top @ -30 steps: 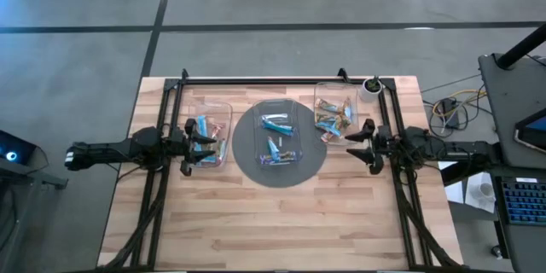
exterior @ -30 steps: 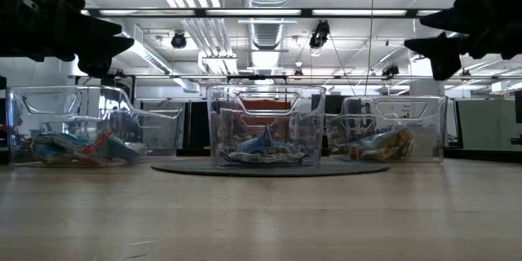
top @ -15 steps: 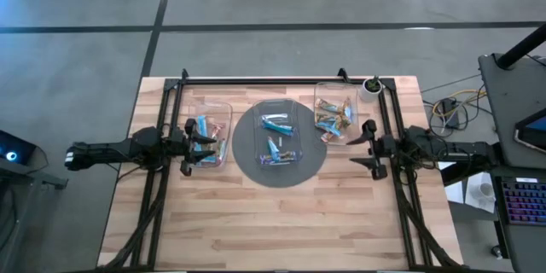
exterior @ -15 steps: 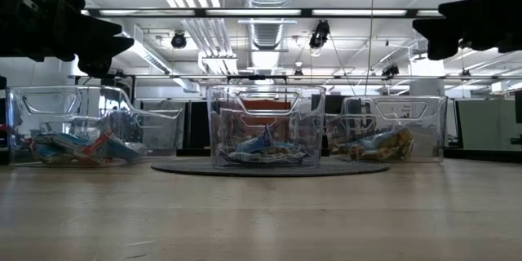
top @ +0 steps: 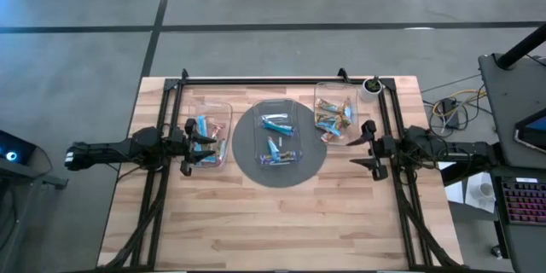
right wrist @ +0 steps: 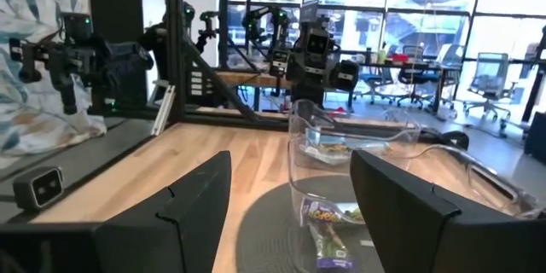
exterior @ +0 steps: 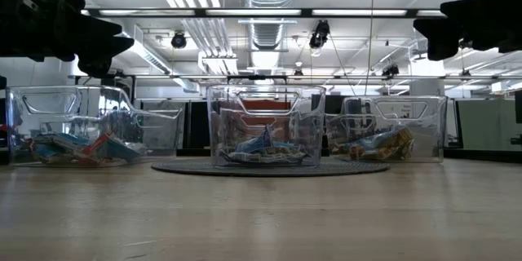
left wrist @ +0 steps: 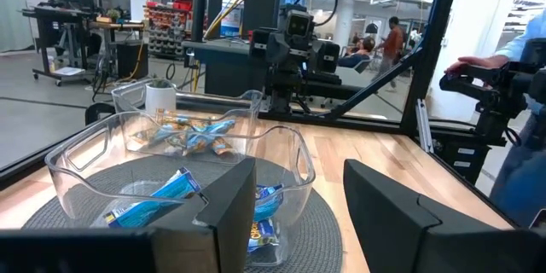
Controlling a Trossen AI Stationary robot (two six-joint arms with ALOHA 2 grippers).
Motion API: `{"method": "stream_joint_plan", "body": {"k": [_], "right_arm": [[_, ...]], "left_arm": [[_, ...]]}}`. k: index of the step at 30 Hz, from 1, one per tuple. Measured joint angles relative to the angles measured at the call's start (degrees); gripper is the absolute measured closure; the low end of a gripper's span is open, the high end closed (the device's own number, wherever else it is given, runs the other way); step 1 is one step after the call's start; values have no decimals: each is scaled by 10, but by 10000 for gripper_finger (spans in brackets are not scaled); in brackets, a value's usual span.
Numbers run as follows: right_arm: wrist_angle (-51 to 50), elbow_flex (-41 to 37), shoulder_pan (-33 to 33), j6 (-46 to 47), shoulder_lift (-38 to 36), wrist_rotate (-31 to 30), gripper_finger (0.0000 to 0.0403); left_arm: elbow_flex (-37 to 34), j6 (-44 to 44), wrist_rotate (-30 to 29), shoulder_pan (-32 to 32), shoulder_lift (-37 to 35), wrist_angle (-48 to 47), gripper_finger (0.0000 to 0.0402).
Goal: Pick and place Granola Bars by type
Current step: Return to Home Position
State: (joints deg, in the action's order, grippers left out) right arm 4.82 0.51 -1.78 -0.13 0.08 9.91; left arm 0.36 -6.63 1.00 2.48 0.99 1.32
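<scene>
Three clear trays stand in a row on the far half of the table. The left tray holds light-blue granola bars. The middle tray rests on the round grey plate and holds blue and silvery bars. The right tray holds tan/gold bars. My left gripper hovers level over the left tray, open and with nothing in it. My right gripper hovers level just right of the plate, open and with nothing in it. Both stand high above the table in the low view.
A small white pot stands at the far right corner. Black frame rails run along the far edge and both sides. The near half of the wooden table is bare. A person stands beyond the table's right side.
My right gripper has rolled about its own pointing line while staying in place; in the low view its lower finger has swung up. My left arm and the bars have kept still.
</scene>
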Motion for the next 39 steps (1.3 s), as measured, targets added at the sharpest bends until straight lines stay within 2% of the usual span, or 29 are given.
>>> {"method": "stream_joint_plan", "body": {"k": [39], "right_arm": [[0, 0, 0, 16, 1, 0, 170]], "left_arm": [[0, 0, 0, 0, 0, 0, 239]]}}
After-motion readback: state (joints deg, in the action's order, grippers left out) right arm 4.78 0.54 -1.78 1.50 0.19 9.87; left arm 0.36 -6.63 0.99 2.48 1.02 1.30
